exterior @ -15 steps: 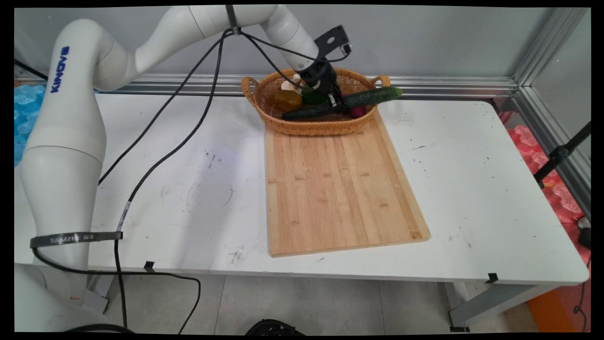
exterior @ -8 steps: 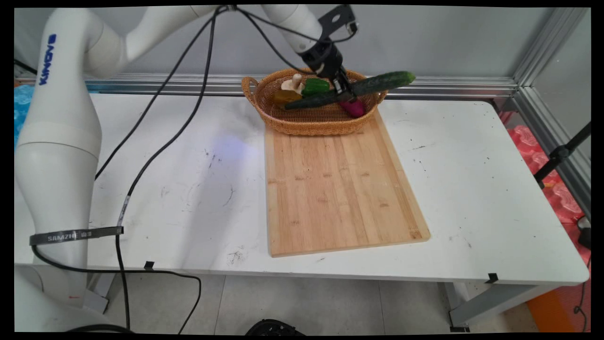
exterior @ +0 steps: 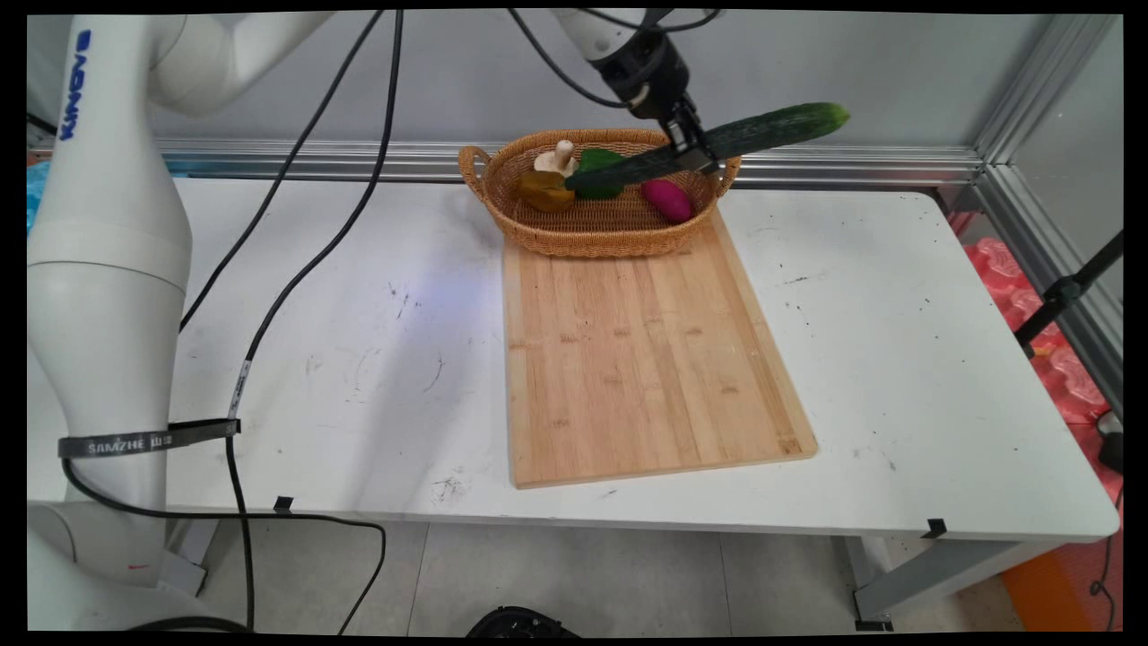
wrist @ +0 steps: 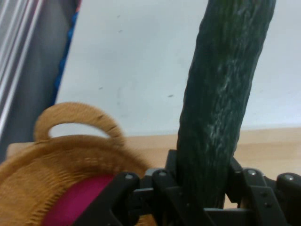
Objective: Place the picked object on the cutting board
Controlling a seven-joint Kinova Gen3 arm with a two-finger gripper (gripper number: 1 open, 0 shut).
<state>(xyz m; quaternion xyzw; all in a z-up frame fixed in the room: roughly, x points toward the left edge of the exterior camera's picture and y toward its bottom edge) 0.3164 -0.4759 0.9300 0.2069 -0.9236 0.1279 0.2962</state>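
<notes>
Above the wicker basket's right end, in the main view, the black gripper is clamped across a long dark-green cucumber and holds it in the air. The cucumber is tilted. Its right tip is the higher end, out past the basket's right handle and in front of the wall. Its left tip dips over the basket's middle, apparently clear of what lies there. In the basket are a pale mushroom, a green vegetable, a brownish one and a magenta one. A bamboo cutting board lies bare on the white table, with its far edge touching the basket. Black cables hang from the arm. A dark strap round the arm's lower part carries pale lettering that reads roughly SAMZHE. No other writing on the table things can be read.

From the hand view, the gripper has both fingers pressed to the sides of the cucumber, which rises straight up the picture. Below it are the basket's rim and one looped handle. The magenta vegetable shows inside the basket. A strip of the cutting board and the table lie beyond. No label or lettering shows here.
</notes>
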